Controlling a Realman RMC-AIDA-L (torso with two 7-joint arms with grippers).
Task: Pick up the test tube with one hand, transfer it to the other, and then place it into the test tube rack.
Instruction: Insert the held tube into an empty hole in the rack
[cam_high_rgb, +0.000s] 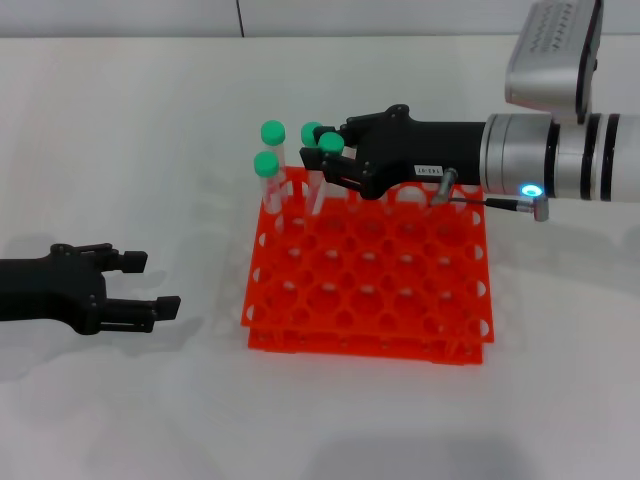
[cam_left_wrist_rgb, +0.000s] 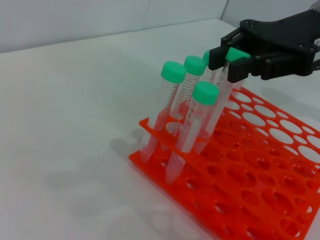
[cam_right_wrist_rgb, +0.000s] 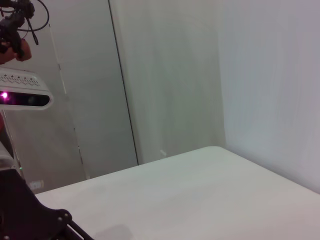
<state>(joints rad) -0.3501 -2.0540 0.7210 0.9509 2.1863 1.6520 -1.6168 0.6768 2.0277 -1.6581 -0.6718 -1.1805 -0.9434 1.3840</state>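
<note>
The left wrist view shows what the head view blurs: five green-capped tubes lean together at one corner of the orange rack (cam_left_wrist_rgb: 235, 165), and the right pincer (cam_left_wrist_rgb: 229, 59) reaches in from the far side, its fingers (cam_left_wrist_rgb: 218, 56) clamped on the tube (cam_left_wrist_rgb: 224, 85) just under its green cap. That tube slants down from the pincer, its lower end inside a hole at the rack's edge. The other four tubes (cam_left_wrist_rgb: 182, 107) stand just beside the pincer, on the side away from its arm; printed scale marks show on one of them.

The head view alone shows both arms. The right pincer (cam_high_rgb: 330, 155), black with a small white label (cam_high_rgb: 429, 172), hangs over the rack's (cam_high_rgb: 370, 275) far corner on a silver arm with a blue light (cam_high_rgb: 531, 190), with the held tube (cam_high_rgb: 322, 175) at its tip. The left pincer (cam_high_rgb: 155, 285) lies low, well apart from the rack, with its two fingers spread and nothing between them.

The right wrist view shows neither tube nor rack, only a pale table (cam_right_wrist_rgb: 200, 195), grey wall panels (cam_right_wrist_rgb: 165, 80) and a device with a pink light (cam_right_wrist_rgb: 25, 95) off to one side.

The table (cam_high_rgb: 120, 130) is plain white.
</note>
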